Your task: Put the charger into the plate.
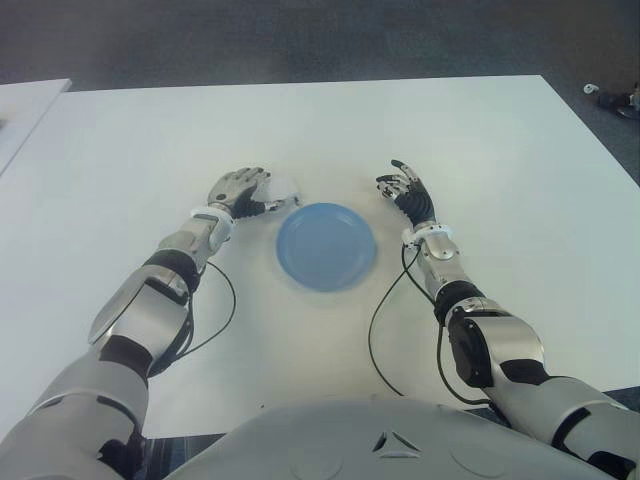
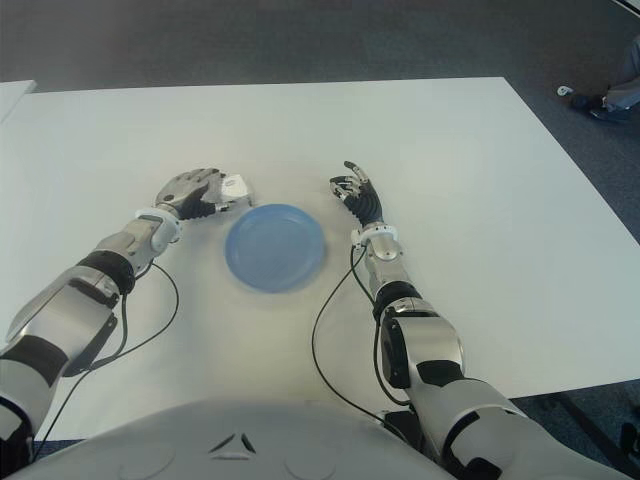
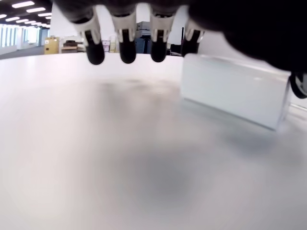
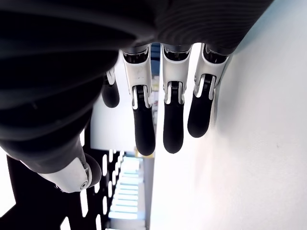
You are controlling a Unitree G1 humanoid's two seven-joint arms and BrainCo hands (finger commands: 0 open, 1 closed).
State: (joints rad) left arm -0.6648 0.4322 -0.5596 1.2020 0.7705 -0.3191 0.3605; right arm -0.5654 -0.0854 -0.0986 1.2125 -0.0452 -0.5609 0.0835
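Note:
The charger (image 1: 284,189) is a small white block lying on the white table (image 1: 150,150), just beyond the left rim of the blue plate (image 1: 327,248). My left hand (image 1: 250,192) sits right beside the charger on its left, palm down. In the left wrist view its fingers (image 3: 127,45) hang spread above the table. The charger (image 3: 235,93) lies flat under the thumb side, with nothing closed on it. The plate holds nothing. My right hand (image 1: 402,187) shows to the right of the plate, fingers relaxed and holding nothing.
Black cables (image 1: 375,330) trail from both forearms across the near part of the table. A second white surface (image 1: 25,110) adjoins at the far left. Dark floor lies beyond the far edge, with a small object (image 1: 610,97) at the far right.

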